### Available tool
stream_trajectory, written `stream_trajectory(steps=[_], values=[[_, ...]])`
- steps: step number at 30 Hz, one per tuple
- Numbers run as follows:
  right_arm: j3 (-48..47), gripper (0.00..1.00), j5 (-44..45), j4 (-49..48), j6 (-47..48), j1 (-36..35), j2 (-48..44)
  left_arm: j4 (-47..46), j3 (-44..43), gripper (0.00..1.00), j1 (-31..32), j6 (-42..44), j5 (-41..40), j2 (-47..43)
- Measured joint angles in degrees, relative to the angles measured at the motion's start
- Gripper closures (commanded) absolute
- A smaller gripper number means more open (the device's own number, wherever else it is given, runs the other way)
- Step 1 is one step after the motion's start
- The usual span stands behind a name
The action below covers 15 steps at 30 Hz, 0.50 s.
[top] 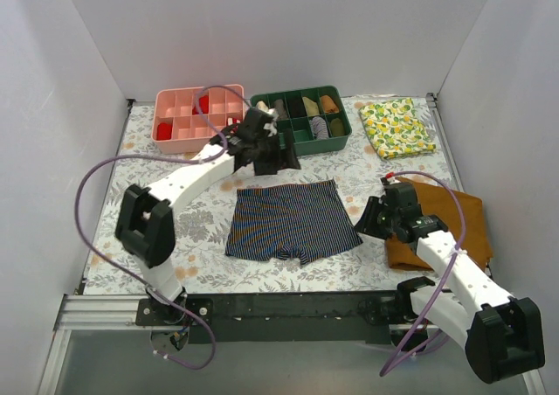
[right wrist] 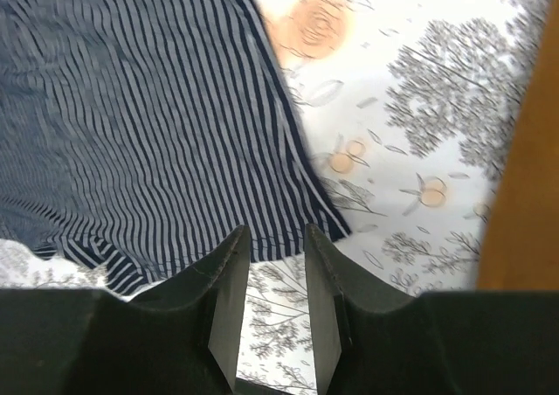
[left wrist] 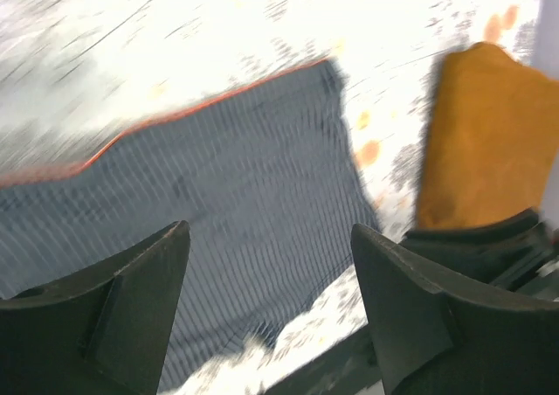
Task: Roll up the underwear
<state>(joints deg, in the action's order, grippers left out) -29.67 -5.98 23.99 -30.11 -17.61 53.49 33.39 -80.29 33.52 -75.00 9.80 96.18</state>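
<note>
The underwear [top: 293,223] lies spread flat in the middle of the table, dark navy with thin stripes and an orange-edged waistband at its far side. It covers the left and lower middle of the left wrist view [left wrist: 218,176], blurred, and the upper left of the right wrist view [right wrist: 140,107]. My left gripper [top: 281,159] hangs above the table just beyond the waistband, its jaws wide open and empty [left wrist: 269,229]. At the garment's near right corner sits my right gripper [top: 361,224]. Its jaws stand a little apart with only tablecloth between them [right wrist: 275,231].
A mustard-brown cloth [top: 445,220] lies under and beside the right arm. A lemon-print cloth [top: 397,126] is at the back right. A green tray [top: 342,120] and a pink tray [top: 162,120] with small items stand along the back. White walls enclose the table.
</note>
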Motion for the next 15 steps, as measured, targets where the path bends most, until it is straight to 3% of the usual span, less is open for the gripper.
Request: stream_trajectory(steps=[6,15], values=[[1.5,0.60,1.7,3.7,-0.3,2.3,-3.2,2.0,-16.6,0.29,7.4,-0.1,0.1,17.2],[2.4,0.60,1.7,4.7,0.1,4.1,-3.7,6.6,-29.8,0.31,12.7,-1.4,-0.7,30.8]])
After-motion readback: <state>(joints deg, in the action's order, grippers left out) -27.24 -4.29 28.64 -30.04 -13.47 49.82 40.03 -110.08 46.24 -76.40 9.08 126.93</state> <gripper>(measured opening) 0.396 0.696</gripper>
